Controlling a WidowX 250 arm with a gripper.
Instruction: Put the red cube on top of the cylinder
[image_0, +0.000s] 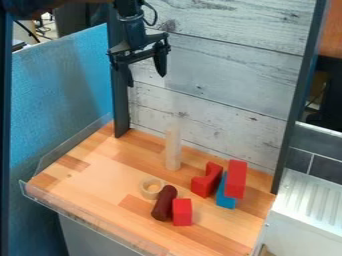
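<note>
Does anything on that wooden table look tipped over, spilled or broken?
The dark red cylinder lies on its side, right beside the red cube. That looks odd if the cube is meant to sit on top, since a rounded side would probably make a poor perch. I see nothing spilled or broken.

The light is bright and soft. It seems to come from above, but I can't tell just where. The wooden board (100, 172) and the pale wall (220, 75) are well lit. Shadows near the red cube (182, 213) are faint. The clear rim (87, 219) shines a little. The blue panel (60, 90) gets darker low down.
</note>
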